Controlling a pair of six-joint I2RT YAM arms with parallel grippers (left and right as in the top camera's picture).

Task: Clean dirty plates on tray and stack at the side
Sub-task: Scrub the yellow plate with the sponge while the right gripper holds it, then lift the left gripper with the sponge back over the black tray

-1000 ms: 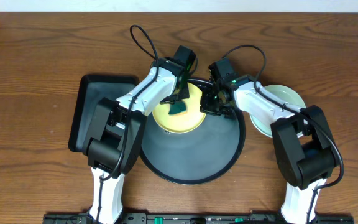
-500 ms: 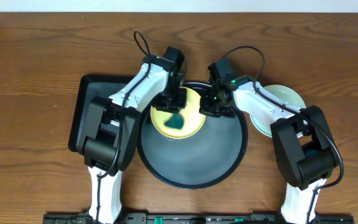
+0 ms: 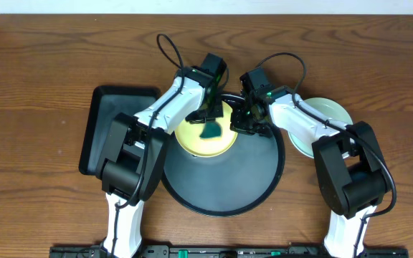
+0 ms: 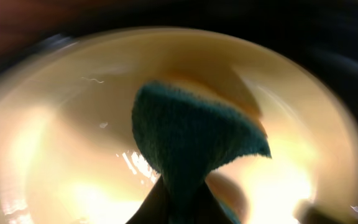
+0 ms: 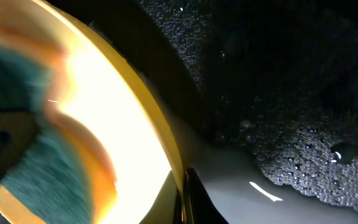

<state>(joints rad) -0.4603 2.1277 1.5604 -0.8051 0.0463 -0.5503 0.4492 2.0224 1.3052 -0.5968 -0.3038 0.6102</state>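
Observation:
A pale yellow plate (image 3: 192, 137) lies on the upper left of the large round black tray (image 3: 224, 175). My left gripper (image 3: 208, 118) is shut on a green sponge (image 3: 210, 131) and presses it on the plate; the sponge (image 4: 194, 140) is in the middle of the left wrist view over the plate (image 4: 61, 143). My right gripper (image 3: 239, 122) is shut on the plate's right rim (image 5: 160, 134), seen edge-on over the tray (image 5: 291, 81). A pale mint-blue plate (image 3: 328, 115) lies on the table to the right, partly under my right arm. A third plate is not visible.
A smaller rectangular black tray (image 3: 106, 122) lies left of the round tray, partly under my left arm. Both arm bases stand at the table's front edge. Cables loop above the grippers. Bare wood table (image 3: 41, 72) surrounds everything.
My left gripper has swept the sponge left and down across the yellow plate and back to its upper right. The right gripper has held the rim in place.

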